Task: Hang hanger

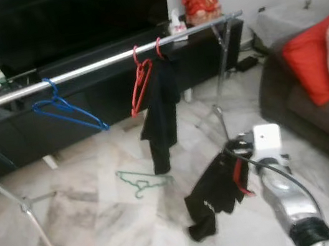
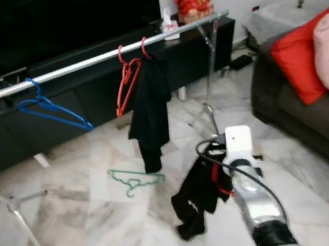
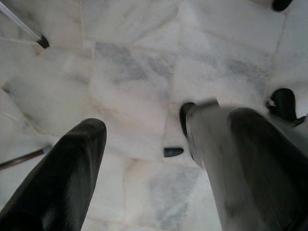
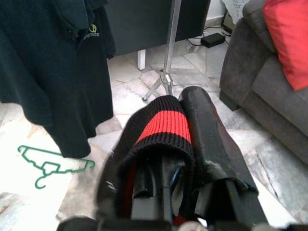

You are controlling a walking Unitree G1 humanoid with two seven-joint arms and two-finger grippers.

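- Marble floor (image 1: pixel 106 227) is filling the lower frame; a dark TV cabinet (image 1: pixel 85 104) is running along the back and a sofa (image 1: pixel 315 117) with a red cushion (image 1: pixel 309 64) is sitting at the right edge.
- Clothes rail (image 1: pixel 98 64) is crossing the upper frame, carrying a blue hanger (image 1: pixel 64 111), an empty red hanger (image 1: pixel 139 86) and a hung black garment (image 1: pixel 162 114).
- Right tool (image 4: pixel 166 159), lower right of centre, is clamping a black garment with a red band (image 4: pixel 161 127) on a red hanger (image 1: pixel 242 179), held low and well short of the rail.
- Green hanger (image 1: pixel 139 181) is lying on the floor below the hung garment.
- Left tool (image 3: pixel 144 159) is hanging idle over the floor, fingers spread.
- Step in hand, by judgement: carrying the loaded hanger toward the rail.
- Next move is calling for raising the hook above the rail and lowering it into a free stretch.
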